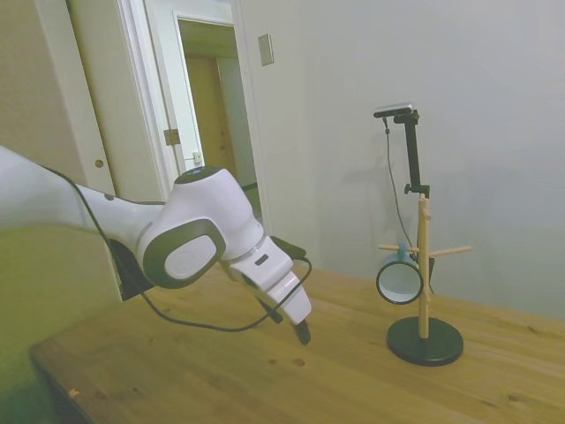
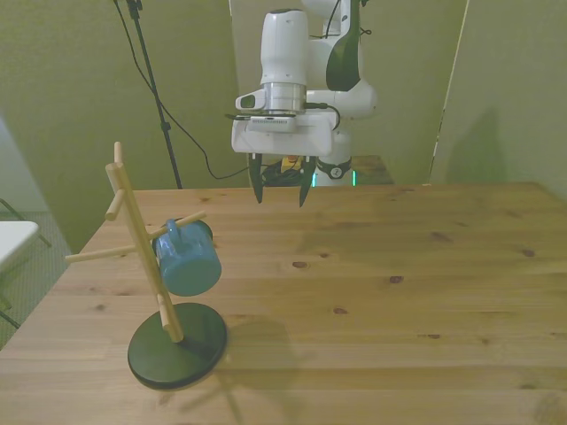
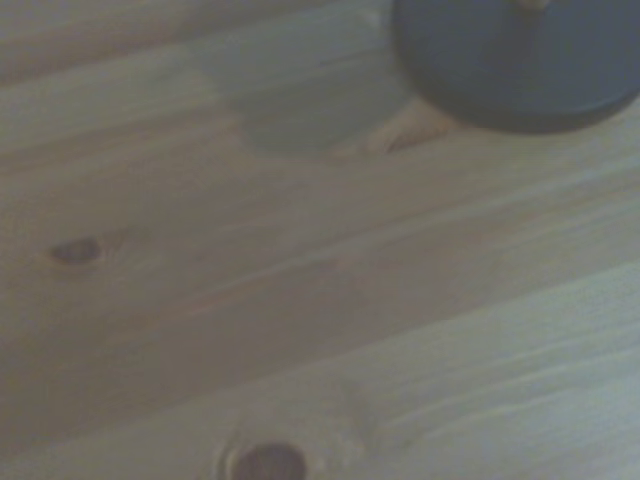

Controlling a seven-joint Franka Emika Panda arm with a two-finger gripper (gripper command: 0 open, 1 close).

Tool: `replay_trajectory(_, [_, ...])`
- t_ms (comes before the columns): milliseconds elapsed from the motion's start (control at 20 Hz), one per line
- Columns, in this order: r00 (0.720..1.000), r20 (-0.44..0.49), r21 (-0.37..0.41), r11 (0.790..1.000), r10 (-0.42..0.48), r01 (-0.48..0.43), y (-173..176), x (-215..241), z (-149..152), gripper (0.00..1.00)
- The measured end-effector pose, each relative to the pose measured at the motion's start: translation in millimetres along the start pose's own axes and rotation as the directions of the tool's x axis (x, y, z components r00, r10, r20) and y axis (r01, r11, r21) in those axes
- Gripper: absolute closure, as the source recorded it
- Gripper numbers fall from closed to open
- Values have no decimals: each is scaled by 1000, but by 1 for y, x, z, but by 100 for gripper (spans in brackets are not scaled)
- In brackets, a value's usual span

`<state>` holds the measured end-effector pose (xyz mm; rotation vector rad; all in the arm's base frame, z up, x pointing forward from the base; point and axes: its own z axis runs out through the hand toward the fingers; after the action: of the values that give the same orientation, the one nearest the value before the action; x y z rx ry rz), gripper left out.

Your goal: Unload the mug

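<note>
Filling most of the room's middle is the wooden table (image 2: pixel 425 292), its pale planks marked with dark knots, bare along the side nearest the front view's right. Over its far part hangs the white arm (image 2: pixel 292 62), bent down at the wrist so the gripper (image 2: pixel 279 188) points at the tabletop without touching it; in the side view the same gripper (image 1: pixel 298 329) hovers a little above the wood, well apart from the stand. Its two dark fingers are spread with a clear gap between them and nothing is held in that gap. A black cable (image 1: pixel 203 322) loops down from the arm and back up to the wrist. Toward the front view's left stands the wooden mug tree (image 2: pixel 142 257), a slim post leaning slightly, with pegs sticking out at several heights, planted in a round dark base (image 2: pixel 177 347). That base (image 3: pixel 510 70) also shows, blurred, at the edge of the wrist view, above grainy planks. The mug (image 2: pixel 188 257), teal-blue, hangs by its loop handle on one of the pegs partway up the post, tilted so its body juts out toward the front view's right; from the side its white inside and thin dark rim face the camera (image 1: pixel 400 281). It sits clear of the table, above the base.
</note>
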<state>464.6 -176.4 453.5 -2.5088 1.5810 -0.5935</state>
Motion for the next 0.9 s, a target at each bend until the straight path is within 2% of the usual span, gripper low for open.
replay_trajectory(200, [1000,-27,-5,1000,11,-11,-15,19,5,0])
replay_trajectory(550, [993,-84,6,996,88,-88,-14,56,9,0])
replay_trajectory(900, [992,-84,-19,995,92,-94,-20,57,29,0])
